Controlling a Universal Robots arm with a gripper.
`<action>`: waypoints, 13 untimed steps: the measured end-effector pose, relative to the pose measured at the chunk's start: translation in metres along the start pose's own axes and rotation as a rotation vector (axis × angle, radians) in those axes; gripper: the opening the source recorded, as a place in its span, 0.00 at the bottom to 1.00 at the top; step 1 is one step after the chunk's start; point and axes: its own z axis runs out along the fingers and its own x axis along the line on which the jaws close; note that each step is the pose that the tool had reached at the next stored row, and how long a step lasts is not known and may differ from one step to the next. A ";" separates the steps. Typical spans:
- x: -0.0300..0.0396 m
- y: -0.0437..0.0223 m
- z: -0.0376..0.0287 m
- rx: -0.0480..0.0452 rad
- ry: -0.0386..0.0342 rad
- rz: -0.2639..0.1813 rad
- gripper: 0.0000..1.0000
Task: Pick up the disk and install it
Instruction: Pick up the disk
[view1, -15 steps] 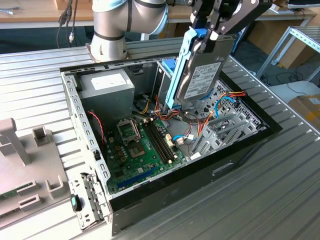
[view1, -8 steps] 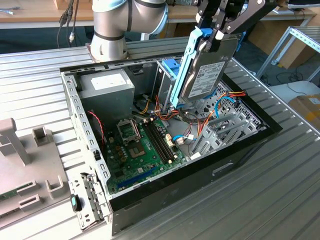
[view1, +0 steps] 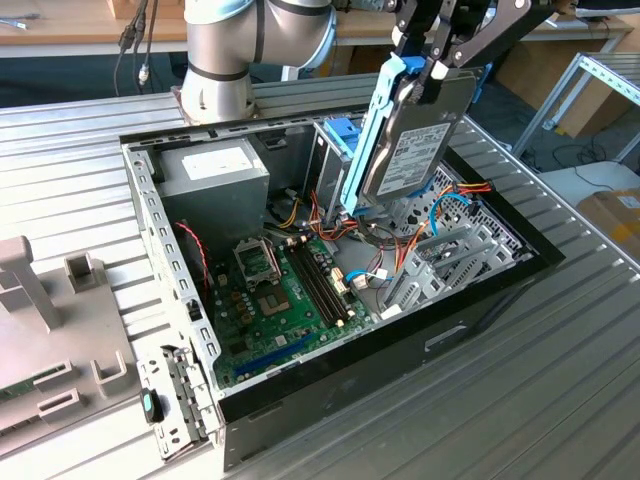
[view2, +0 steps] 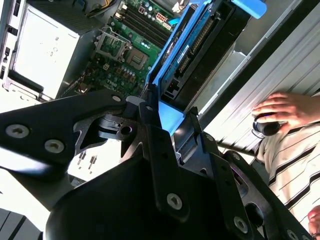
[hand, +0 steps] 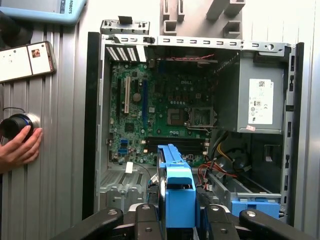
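Observation:
The disk (view1: 415, 140), a grey drive with a white label in a light-blue carrier, hangs tilted on edge above the open computer case (view1: 480, 300). My gripper (view1: 432, 62) is shut on its upper end, at the blue handle. In the first wrist view the blue handle of the disk (hand: 179, 190) sits between my black fingers (hand: 142, 215). The second wrist view looks along the disk (view2: 195, 45) toward the motherboard (view2: 130, 50). Just behind the disk's lower end stands the upright silver drive cage with its blue latch (view1: 340, 135).
Inside the case are the motherboard (view1: 280, 300), the power supply (view1: 215, 170) and orange and blue cables (view1: 450, 200). A person's hand (hand: 17, 142) rests on a black knob beside the case. A grey fixture (view1: 40, 300) stands at the exterior view's left.

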 end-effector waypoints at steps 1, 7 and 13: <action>0.0001 -0.0016 0.0000 0.0000 0.0000 0.000 0.36; 0.0004 -0.0135 -0.0002 0.0001 0.0000 0.000 0.36; 0.0031 -0.0134 -0.0001 0.0001 -0.0001 0.000 0.36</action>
